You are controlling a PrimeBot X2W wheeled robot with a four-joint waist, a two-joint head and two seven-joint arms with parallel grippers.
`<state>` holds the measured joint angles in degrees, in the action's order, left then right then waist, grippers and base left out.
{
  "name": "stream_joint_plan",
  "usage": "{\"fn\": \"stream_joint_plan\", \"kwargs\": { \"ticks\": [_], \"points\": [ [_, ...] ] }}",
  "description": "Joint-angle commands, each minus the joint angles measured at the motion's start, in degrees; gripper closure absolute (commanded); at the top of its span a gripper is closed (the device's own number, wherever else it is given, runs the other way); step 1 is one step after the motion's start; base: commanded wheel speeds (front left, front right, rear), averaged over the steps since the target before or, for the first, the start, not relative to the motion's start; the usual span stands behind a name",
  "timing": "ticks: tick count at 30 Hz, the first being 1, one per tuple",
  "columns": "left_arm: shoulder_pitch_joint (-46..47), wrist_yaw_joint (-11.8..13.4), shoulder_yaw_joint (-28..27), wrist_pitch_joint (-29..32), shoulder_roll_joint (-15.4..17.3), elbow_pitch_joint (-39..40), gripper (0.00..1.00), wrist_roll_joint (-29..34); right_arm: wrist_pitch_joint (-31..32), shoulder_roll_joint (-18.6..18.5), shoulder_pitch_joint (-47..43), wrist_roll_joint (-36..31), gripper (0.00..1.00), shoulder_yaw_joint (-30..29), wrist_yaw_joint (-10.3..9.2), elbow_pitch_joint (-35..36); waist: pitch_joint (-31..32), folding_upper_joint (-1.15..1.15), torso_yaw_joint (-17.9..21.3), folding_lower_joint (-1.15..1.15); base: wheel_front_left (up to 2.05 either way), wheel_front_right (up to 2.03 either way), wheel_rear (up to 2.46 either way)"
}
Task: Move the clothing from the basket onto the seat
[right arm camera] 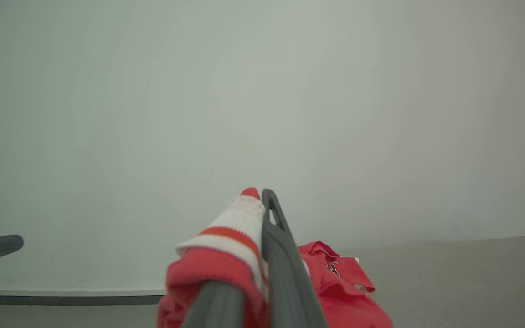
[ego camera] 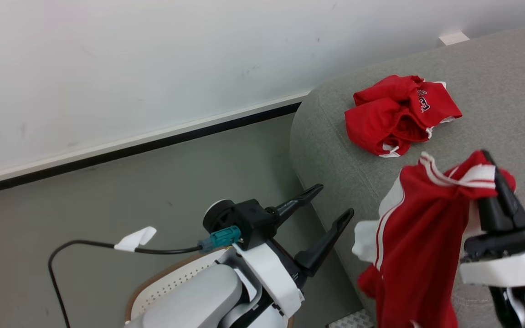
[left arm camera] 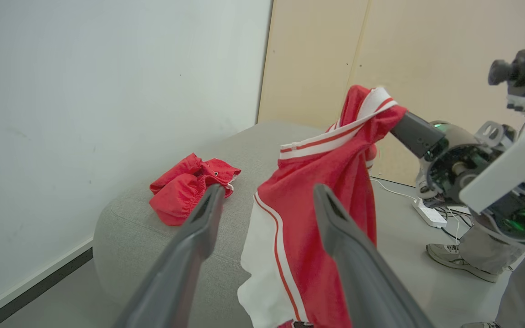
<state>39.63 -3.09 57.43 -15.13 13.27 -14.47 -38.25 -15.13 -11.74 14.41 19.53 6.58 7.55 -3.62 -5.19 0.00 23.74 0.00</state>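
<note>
The right tool (ego camera: 490, 161) pinches the striped band of a red garment (ego camera: 417, 228) dangling past the near edge of the seat (ego camera: 335, 136) — released here, its hanging weight could drag it to the floor (ego camera: 153, 182). The left tool (ego camera: 334, 199) gapes empty near the basket (ego camera: 162, 284) — a second garment (ego camera: 394, 114) lies farther on the seat.

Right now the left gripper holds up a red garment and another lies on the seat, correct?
No: the right gripper holds that garment, as the head view shows; the left gripper is open, empty. The other garment does lie on the seat.
</note>
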Motion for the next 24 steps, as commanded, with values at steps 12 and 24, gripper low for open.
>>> {"fn": "stream_joint_plan", "kwargs": {
  "ticks": [12,24],
  "points": [
    [3.81,-1.02,-0.16,1.45,1.94,1.42,0.0,2.59,0.04,-12.59,20.27,5.13,1.0,-1.47,-0.13,-3.27,-9.89,0.0,-4.09,0.0,0.0,0.0,0.0],
    [7.15,-1.2,-0.71,3.05,6.08,6.02,0.0,4.12,7.08,-27.1,31.18,5.69,1.0,-22.53,-0.14,-11.09,-24.08,0.0,-10.91,0.0,0.0,0.0,0.0]
  ]
}}
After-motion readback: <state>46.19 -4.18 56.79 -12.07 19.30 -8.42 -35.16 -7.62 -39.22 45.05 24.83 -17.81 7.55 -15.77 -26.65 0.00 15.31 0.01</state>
